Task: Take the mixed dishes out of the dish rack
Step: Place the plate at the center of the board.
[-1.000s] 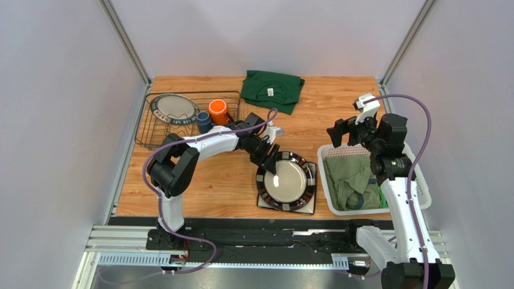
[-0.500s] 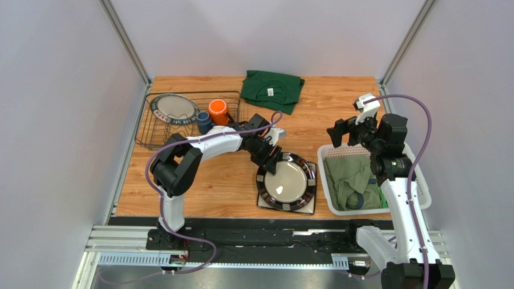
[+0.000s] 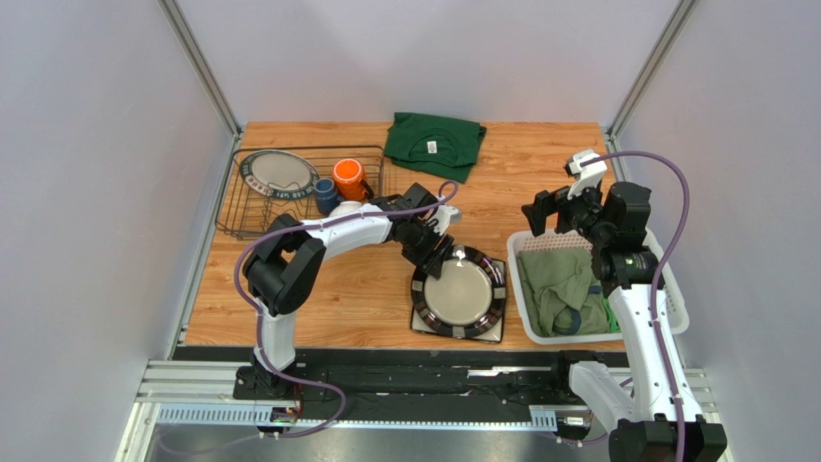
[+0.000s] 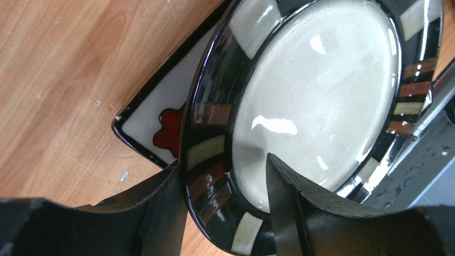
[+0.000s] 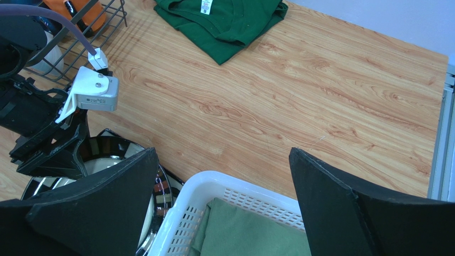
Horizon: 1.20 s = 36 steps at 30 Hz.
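Observation:
A round dark-rimmed plate lies on the square cream plate at the table's front middle. My left gripper is part open over the round plate's far-left rim, one finger outside the edge and one on the pale centre. The dish rack at the back left holds another round plate, an orange mug and a dark blue mug. My right gripper hangs open and holds nothing, above the far-left corner of the white basket.
A folded dark green shirt lies at the back middle. A white slatted basket with olive clothes stands at the right, close to the stacked plates. Grey walls close in the table on both sides.
The round plate has shifted slightly on the square plate. My left gripper moved slightly right with it. The right arm has not moved.

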### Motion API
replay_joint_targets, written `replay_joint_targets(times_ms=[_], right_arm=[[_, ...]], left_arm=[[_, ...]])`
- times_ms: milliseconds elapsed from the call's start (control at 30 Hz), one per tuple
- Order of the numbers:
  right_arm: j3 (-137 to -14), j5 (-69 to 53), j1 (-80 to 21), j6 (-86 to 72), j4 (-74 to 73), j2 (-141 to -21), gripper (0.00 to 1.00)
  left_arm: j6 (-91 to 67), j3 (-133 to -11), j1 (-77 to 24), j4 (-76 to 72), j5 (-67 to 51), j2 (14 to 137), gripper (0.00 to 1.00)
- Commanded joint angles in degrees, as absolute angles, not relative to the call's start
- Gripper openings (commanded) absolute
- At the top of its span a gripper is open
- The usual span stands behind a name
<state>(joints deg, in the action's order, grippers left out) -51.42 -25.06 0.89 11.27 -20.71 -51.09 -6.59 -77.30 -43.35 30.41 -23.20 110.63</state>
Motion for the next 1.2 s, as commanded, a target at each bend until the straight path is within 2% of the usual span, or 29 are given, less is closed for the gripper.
replay_joint_targets(times_ms=[0, 600, 1167], right_arm=[[-52.3, -25.8, 1.0, 11.7, -20.3, -50.0, 0.99], [-52.3, -26.0, 1.0, 11.8, -20.4, -49.9, 0.99], [-52.2, -26.2, 1.0, 11.7, -20.5, -50.1, 0.99]], left_arm=[[-4.4, -80.0, -44.4, 30.5, -20.7, 111.0, 0.61], [-2.3, -80.7, -45.3, 31.4, -12.1, 109.1, 0.61], [5.5, -81.5, -45.4, 34.0, -7.9, 93.1, 0.63]])
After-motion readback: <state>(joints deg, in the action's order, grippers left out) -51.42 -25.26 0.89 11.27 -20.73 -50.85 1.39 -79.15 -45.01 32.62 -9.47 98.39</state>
